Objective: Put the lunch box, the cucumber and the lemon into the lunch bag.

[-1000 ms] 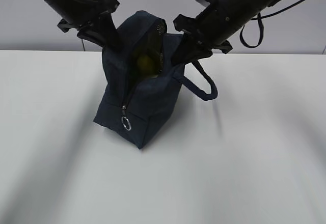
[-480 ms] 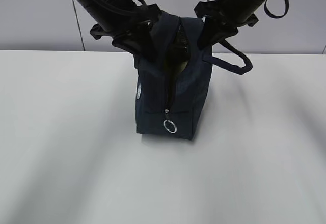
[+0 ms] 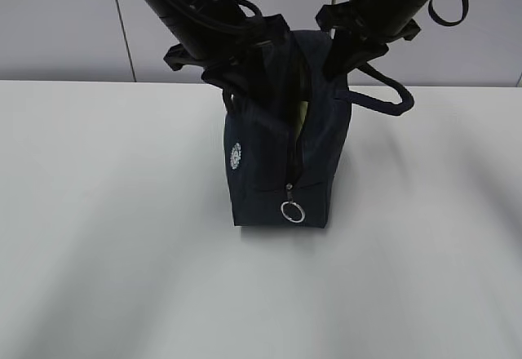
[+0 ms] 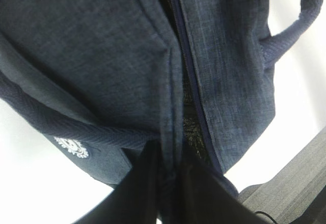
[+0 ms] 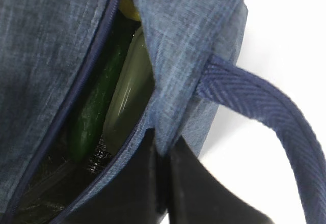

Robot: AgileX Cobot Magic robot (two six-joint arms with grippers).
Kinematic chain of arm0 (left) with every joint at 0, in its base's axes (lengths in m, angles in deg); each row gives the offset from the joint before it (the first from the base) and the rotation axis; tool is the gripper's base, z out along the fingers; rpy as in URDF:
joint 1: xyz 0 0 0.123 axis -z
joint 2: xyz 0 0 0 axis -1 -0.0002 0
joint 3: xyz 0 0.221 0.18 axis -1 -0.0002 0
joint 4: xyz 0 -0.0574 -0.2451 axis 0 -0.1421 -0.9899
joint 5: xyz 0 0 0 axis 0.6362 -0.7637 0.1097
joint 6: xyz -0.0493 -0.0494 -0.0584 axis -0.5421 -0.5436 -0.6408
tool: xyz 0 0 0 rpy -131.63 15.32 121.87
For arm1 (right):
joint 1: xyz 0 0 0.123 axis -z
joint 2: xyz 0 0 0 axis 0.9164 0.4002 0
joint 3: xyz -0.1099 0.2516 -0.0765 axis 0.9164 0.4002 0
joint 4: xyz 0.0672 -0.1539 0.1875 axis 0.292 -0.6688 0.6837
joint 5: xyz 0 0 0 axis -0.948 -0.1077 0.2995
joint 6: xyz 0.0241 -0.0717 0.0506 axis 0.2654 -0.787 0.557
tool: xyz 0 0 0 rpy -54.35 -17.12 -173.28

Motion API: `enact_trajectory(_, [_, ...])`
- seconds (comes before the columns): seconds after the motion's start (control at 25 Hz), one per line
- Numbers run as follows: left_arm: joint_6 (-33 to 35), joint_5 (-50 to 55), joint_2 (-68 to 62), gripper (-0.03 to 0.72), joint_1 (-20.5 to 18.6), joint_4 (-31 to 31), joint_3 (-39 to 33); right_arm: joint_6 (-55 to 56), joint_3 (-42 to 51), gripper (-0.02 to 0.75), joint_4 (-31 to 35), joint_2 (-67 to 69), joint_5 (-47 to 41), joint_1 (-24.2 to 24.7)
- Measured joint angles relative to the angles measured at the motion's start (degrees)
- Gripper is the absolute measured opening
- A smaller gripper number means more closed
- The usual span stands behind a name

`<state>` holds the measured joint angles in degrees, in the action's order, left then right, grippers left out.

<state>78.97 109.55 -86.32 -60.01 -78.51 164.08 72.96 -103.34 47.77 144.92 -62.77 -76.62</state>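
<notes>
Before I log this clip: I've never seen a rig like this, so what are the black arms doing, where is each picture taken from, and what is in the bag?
Two black robot arms stand over a white table. One picture looks at them from the front; the other two come from cameras on each arm's wrist. On the table stands a navy lunch bag, unzipped, its ring pull low on the front. The left pincer is closed on the fabric edge on one side of the opening, the right pincer on the other. The right wrist picture looks inside: the green cucumber, the lunch box with its pale lid, and a bit of the yellow lemon.
</notes>
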Motion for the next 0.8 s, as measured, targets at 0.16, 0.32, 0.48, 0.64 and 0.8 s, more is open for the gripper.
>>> enact_trajectory(0.16, [-0.2, 0.0, 0.0, 0.019, 0.0, 1.0, 0.0, 0.1, 0.0, 0.006, 0.0, 0.0, 0.0, 0.0])
enact_trajectory(0.32, [-0.4, 0.2, 0.0, 0.02, 0.0, 1.7, 0.0, 0.1, 0.0, 0.027, 0.6, 0.0, 0.0, 0.0])
enact_trajectory(0.48, [-0.5, 0.7, 0.0, 0.024, 0.0, 1.7, 0.0, 0.1, 0.0, 0.097, 0.9, 0.0, 0.5, 0.0])
enact_trajectory(0.64, [-0.5, 1.6, -0.5, 0.057, 0.1, 1.6, 0.0, 0.1, -0.3, 0.223, 2.1, 0.0, 1.1, 0.0])
enact_trajectory(0.8, [-0.5, 1.8, -0.6, 0.183, 0.1, 1.5, 0.0, 0.1, -0.3, 0.308, 3.1, 0.0, 1.1, 0.0])
